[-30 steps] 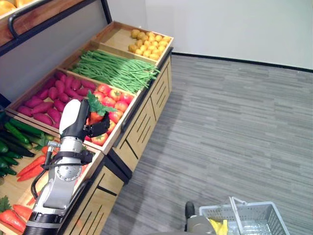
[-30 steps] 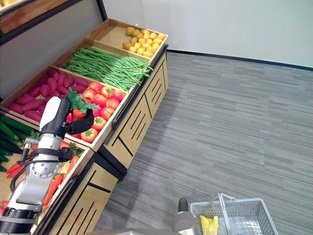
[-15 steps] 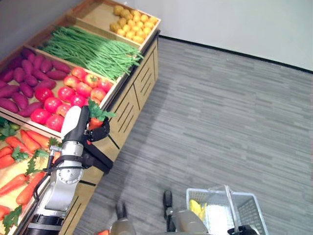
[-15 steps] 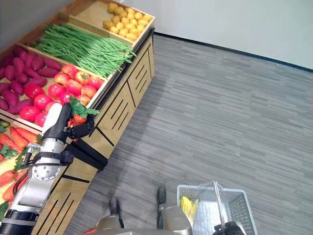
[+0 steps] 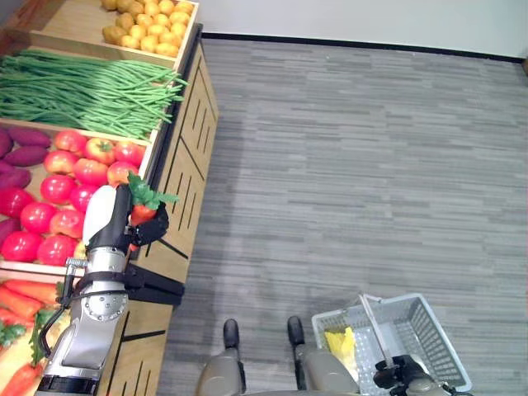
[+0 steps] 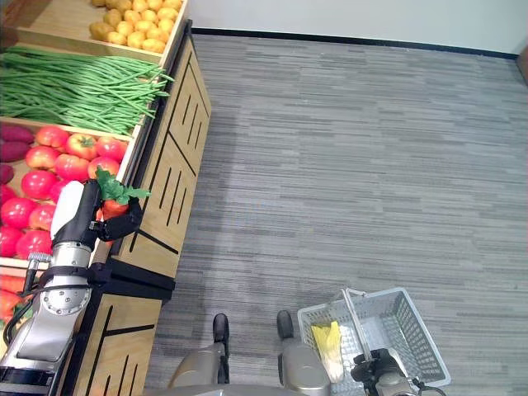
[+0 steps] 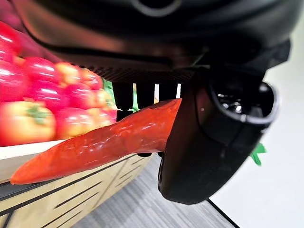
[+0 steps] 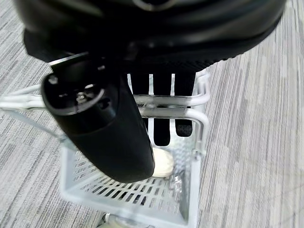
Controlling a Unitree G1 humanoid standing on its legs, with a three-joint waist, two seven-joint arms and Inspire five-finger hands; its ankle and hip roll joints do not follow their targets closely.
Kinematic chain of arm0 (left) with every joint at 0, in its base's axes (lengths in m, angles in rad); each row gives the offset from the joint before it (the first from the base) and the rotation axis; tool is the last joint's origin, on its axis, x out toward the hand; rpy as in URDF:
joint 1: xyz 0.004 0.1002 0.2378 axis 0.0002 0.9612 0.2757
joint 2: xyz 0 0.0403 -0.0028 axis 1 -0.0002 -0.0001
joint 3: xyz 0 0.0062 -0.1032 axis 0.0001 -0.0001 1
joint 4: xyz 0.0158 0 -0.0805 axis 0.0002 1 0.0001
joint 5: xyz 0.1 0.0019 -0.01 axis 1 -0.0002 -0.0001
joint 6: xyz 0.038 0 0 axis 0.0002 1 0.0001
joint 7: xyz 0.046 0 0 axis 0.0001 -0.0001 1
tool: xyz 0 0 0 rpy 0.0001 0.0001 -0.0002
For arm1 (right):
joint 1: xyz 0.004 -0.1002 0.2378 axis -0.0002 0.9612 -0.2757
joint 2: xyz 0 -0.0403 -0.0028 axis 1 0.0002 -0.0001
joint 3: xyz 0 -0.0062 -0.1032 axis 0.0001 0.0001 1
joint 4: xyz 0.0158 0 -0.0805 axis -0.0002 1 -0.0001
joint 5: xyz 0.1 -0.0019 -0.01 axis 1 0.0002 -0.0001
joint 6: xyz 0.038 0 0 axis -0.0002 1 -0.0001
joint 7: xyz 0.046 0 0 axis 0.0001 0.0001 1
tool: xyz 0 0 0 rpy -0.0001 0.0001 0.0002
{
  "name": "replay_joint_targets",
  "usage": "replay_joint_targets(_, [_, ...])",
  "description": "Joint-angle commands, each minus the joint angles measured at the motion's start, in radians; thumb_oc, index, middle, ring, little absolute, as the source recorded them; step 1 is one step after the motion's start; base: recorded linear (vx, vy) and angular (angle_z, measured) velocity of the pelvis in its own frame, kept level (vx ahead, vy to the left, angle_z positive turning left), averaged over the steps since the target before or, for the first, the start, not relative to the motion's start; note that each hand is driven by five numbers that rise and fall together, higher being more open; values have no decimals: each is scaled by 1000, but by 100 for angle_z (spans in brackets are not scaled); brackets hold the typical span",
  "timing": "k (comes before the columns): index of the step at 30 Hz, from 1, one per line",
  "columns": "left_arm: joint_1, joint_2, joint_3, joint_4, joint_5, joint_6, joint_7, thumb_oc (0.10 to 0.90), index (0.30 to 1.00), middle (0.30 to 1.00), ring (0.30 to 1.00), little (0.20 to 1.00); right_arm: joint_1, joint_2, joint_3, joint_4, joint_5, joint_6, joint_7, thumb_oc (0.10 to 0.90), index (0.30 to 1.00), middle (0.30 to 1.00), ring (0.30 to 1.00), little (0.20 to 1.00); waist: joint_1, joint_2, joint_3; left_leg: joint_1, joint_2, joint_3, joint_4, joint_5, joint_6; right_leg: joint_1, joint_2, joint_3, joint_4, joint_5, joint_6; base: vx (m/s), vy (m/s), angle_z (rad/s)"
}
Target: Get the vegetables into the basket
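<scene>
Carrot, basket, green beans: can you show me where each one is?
Orange carrot with green leaves (image 7: 99, 145): left wrist view, middle of its root.
Grey wire basket (image 5: 436, 330): left eye view, its far side wall.
Long green beans (image 5: 74, 91): left eye view, middle of the pile.

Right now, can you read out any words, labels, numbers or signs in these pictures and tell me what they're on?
None: no readable text shows on anything.
The carrot in the left hand: no label.
The wooden produce stand: no price tags or signs.
The basket held by the right hand: no lettering to be made out.
</scene>
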Motion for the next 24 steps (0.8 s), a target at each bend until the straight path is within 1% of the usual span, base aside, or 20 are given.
replay_joint_targets(1, [-46, 46, 81, -114, -10, -71, 65, 400, 300, 300, 300, 300, -2, -35, 25, -15, 16, -1, -25, 400, 300, 300, 300, 300, -19, -1, -88, -45, -8, 3, 101, -96, 2, 9, -64, 23, 77, -105, 72, 51, 168, -38])
replay_joint_targets(3, [-48, 47, 76, -117, -15, -73, 60, 400, 300, 300, 300, 300, -4, -36, 12, -18, 23, 0, -31, 400, 300, 300, 300, 300, -28, 0, -89, -38, -22, 23, 112, -117, 12, 4, -78, 42, 76, -96, 88, 20, 148, -32])
replay_joint_targets(4, [-49, 47, 75, -115, -16, -74, 60, 400, 300, 300, 300, 300, -4, -37, 12, -19, 23, 1, -31, 400, 300, 300, 300, 300, -25, 0, -88, -39, -23, 26, 114, -120, 14, 3, -79, 45, 76, -96, 90, -26, 162, -30])
replay_joint_targets(5, [-51, 49, 68, -120, -21, -73, 56, 400, 300, 300, 300, 300, -18, -40, 5, -23, 29, 0, -39, 400, 300, 300, 300, 300, -36, -1, -85, -39, -34, 50, 128, -136, 22, -14, -89, 65, 73, -73, 107, -44, 146, -39])
replay_joint_targets(6, [-51, 52, 68, -119, -23, -75, 53, 400, 300, 300, 300, 300, -26, -39, 5, -26, 31, 1, -40, 400, 300, 300, 300, 300, -33, -2, -84, -40, -34, 68, 134, -143, 27, -27, -90, 81, 71, -61, 118, -45, 141, -43])
replay_joint_targets(7, [-51, 52, 68, -119, -24, -75, 53, 400, 300, 300, 300, 300, -26, -39, 5, -26, 31, 1, -40, 400, 300, 300, 300, 300, -30, -2, -84, -41, -33, 71, 134, -144, 27, -29, -90, 84, 71, -60, 118, -43, 139, -58])
replay_joint_targets(8, [-39, 62, 65, -117, -23, -72, 41, 400, 300, 300, 300, 300, -49, -35, 2, -36, 36, -2, -48, 400, 300, 300, 300, 300, -24, -3, -82, -25, -26, 125, 124, -161, 35, -50, -96, 86, 71, -28, 152, -49, 80, -62])
replay_joint_targets(9, [-40, 62, 66, -116, -23, -73, 41, 400, 300, 300, 300, 300, -51, -35, 2, -36, 36, -1, -48, 400, 300, 300, 300, 300, -21, -5, -82, -28, -25, 130, 122, -152, 33, -55, -94, 91, 70, -20, 150, -43, 75, -88])
replay_joint_targets(10, [-35, 64, 64, -115, -29, -73, 37, 400, 300, 300, 300, 300, -60, -31, 6, -44, 37, -3, -49, 400, 300, 300, 300, 300, -6, -6, -81, -18, -15, 152, 115, -156, 31, -69, -108, 40, 78, -6, 159, -48, -46, -89])
replay_joint_targets(11, [-36, 69, 63, -111, -32, -73, 34, 400, 300, 300, 300, 300, -66, -28, 7, -49, 39, -3, -51, 400, 300, 300, 300, 300, 7, -4, -78, -15, -1, 167, 110, -150, 27, -79, -119, -10, 90, -2, 161, -99, -72, -88])
replay_joint_targets(12, [-36, 73, 60, -110, -33, -70, 32, 400, 300, 300, 300, 300, -72, -23, 9, -58, 39, -5, -54, 400, 300, 300, 300, 300, 26, 0, -74, -16, 20, 187, 105, -134, 19, -84, -147, -115, 106, 1, 150, -123, -66, -84])
replay_joint_targets(13, [-32, 71, 59, -108, -33, -66, 29, 400, 300, 300, 300, 300, -76, -22, 13, -62, 35, -5, -56, 400, 300, 300, 300, 300, 43, 3, -75, -14, 31, 201, 108, -138, 15, -73, -172, -201, 123, -11, 143, -121, -30, -87])
replay_joint_targets(14, [-30, 68, 53, -101, -31, -64, 21, 400, 300, 300, 300, 300, -82, -21, 16, -67, 33, -6, -56, 400, 300, 300, 300, 300, 41, 1, -79, -16, 33, 208, 108, -127, 14, -68, -178, -228, 125, -8, 137, -24, 25, -68])
replay_joint_targets(15, [-27, 63, 45, -96, -27, -60, 12, 400, 300, 300, 300, 300, -80, -20, 17, -74, 31, -8, -58, 400, 300, 300, 300, 300, 41, -3, -84, -8, 27, 213, 116, -136, 15, -42, -182, -244, 130, -18, 139, -20, 30, -57])
replay_joint_targets(17, [-27, 61, 44, -92, -24, -59, 5, 400, 300, 300, 300, 300, -79, -20, 17, -77, 31, -8, -56, 400, 300, 300, 300, 300, 42, -10, -89, -7, 20, 218, 116, -133, 15, -35, -187, -247, 112, -4, 138, 33, 15, -25])
replay_joint_targets(18, [-8, 43, 27, -74, -21, -60, -21, 400, 300, 300, 300, 300, -81, -26, 6, -105, 42, -5, -63, 400, 300, 300, 300, 300, 34, -16, -107, 12, 11, 224, 117, -142, 10, -22, -188, -242, 71, 8, 141, 91, 1, -16])
replay_joint_targets(21, [5, 29, 4, -44, -22, -52, -47, 400, 300, 300, 300, 300, -83, -38, 3, -163, 45, -3, -71, 400, 300, 300, 300, 300, 28, -15, -120, 19, 17, 221, 130, -144, 5, 8, -180, -231, 36, -3, 134, 58, -25, -23])
replay_joint_targets(24, [-15, 14, -51, 23, 0, -34, -69, 400, 300, 300, 300, 300, -84, -52, 1, -247, 47, 4, -78, 400, 300, 300, 300, 300, 17, -10, -137, 42, 17, 209, 106, -130, 0, 32, -171, -233, 31, -22, 127, 29, -39, -6])
